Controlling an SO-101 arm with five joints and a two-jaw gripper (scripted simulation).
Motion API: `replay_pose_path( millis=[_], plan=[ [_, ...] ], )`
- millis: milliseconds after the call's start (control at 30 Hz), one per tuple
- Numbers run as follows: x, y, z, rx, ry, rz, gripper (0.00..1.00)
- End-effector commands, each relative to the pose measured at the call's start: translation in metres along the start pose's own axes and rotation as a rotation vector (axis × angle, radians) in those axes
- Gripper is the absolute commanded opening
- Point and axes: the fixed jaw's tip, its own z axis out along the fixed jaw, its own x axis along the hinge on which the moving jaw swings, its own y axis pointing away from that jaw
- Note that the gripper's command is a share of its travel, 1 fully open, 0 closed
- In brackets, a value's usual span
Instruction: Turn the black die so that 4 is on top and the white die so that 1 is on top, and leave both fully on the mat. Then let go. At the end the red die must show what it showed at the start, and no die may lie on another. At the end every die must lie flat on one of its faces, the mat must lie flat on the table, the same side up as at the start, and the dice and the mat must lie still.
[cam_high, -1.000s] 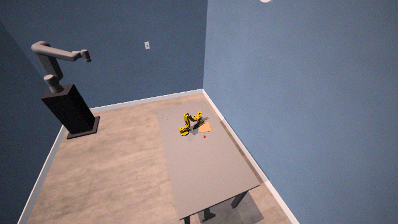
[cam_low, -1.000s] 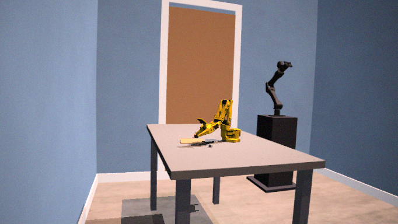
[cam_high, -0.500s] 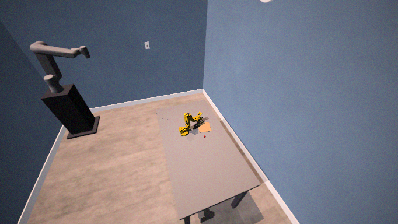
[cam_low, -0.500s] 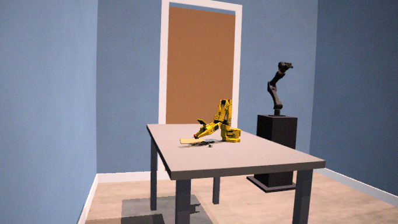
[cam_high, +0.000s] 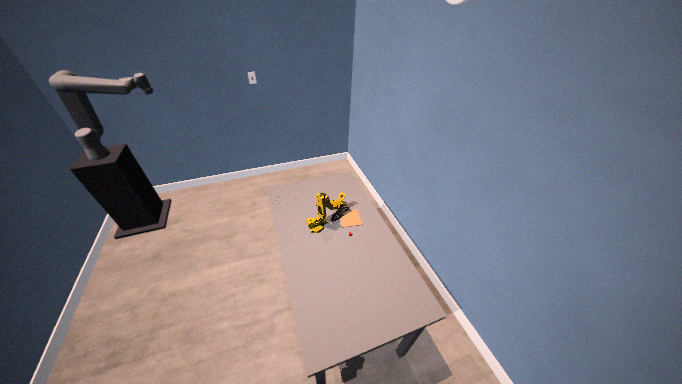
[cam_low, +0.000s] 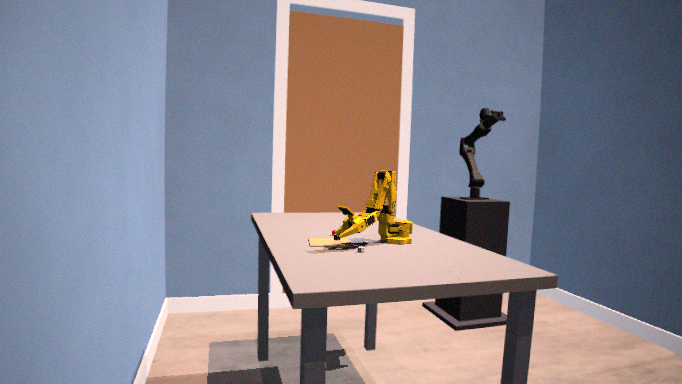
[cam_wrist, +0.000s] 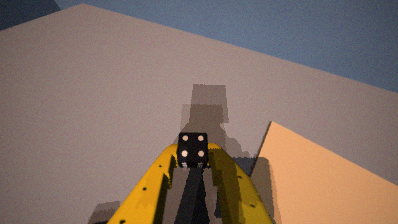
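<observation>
In the top view, the yellow arm (cam_high: 321, 206) (cam_low: 384, 197) stands on the worktop (cam_high: 350, 280) (cam_low: 400, 270) (cam_wrist: 120, 105), reaching toward the orange mat (cam_high: 351, 218) (cam_low: 320, 242) (cam_wrist: 325, 180). The red die (cam_high: 350, 234) (cam_low: 334, 232) sits off the mat, near one edge. The jaws (cam_high: 344, 205) (cam_low: 337, 236) are too small there to judge.

In the exterior view, the forearm slopes down and the jaws end close to the mat, with the black die (cam_low: 336, 238) (cam_wrist: 193, 149) at their tips. The white die (cam_low: 360, 249) rests on the worktop, off the mat; its top number is too small to read.

In the wrist view, the jaws pinch the black die, its four-pip face toward the camera. The mat shows to the right; whether the die touches anything below, I cannot tell

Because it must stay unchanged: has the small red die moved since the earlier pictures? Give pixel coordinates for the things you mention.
No; in the top view the red die (cam_high: 350, 234) (cam_low: 334, 232) keeps its place near the orange mat (cam_high: 351, 219) (cam_low: 320, 242) (cam_wrist: 320, 180).
</observation>
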Motion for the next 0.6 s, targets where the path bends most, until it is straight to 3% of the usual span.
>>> replay_pose_path(
  millis=[0, 567],
  plan=[
    [-0.0062, 0.0025, 0.0015, -0.009, -0.041, -0.01, 0.0],
    [-0.0005, 0.0025, 0.0039, -0.009, -0.041, -0.01, 0.0]
  ],
)
